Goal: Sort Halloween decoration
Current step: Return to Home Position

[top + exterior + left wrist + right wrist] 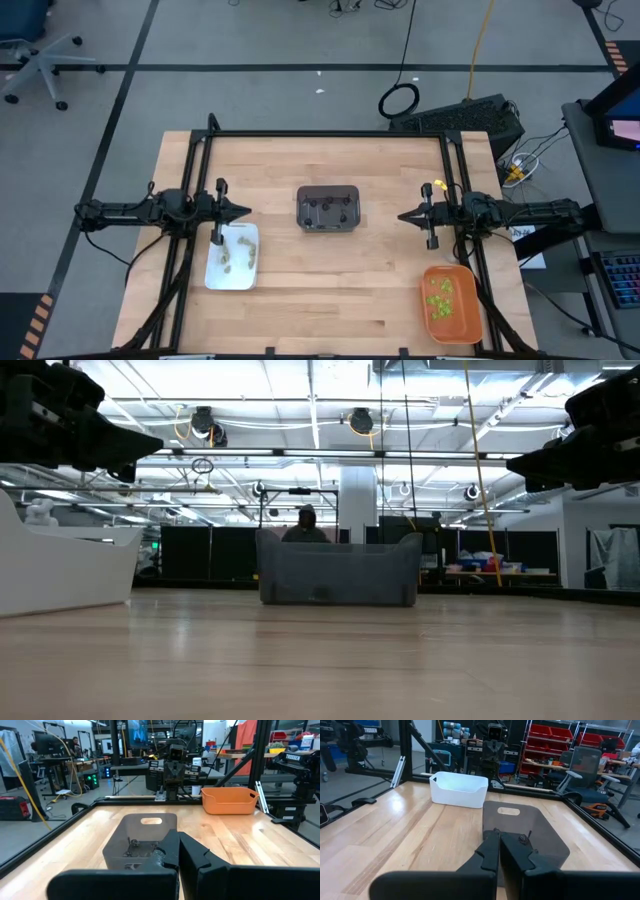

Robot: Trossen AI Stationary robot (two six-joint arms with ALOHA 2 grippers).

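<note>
Halloween trinkets, tiny as pebbles, are lying sorted by colour in three trays on a wooden table (330, 300). The left gripper (245, 211) and the right gripper (402, 216) are hanging level over the wood from opposite sides, pointing at each other. Each is pressing its fingers together on nothing.

A dark grey tray (328, 189) is sitting between the two sets of fingertips, straight ahead of each, and is holding the dark trinkets (330, 210). A white tray (246, 278) is lying just beside and below the left fingers, holding the tan trinkets (227, 258). An orange tray (456, 328) is sitting off to the side of the right fingers, back along that arm, holding the lime-green trinkets (439, 294). No trinket is showing on the bare wood.

Each piece is looking very light (shapes are too small to make out). It is probably calling for a fine pinch across its middle with the fingertips alone. One could skid on the smooth boards or squirt out sideways; breaking seems unlikely.

The table top is looking flat, smooth and faintly glossy, and a black metal frame (330, 133) is edging it. Beyond it a large workshop is showing, with ceiling lights (360, 422), a grey floor (250, 40) with taped lines and an office chair (35, 55). A person (305, 520) is showing far behind the grey tray.
</note>
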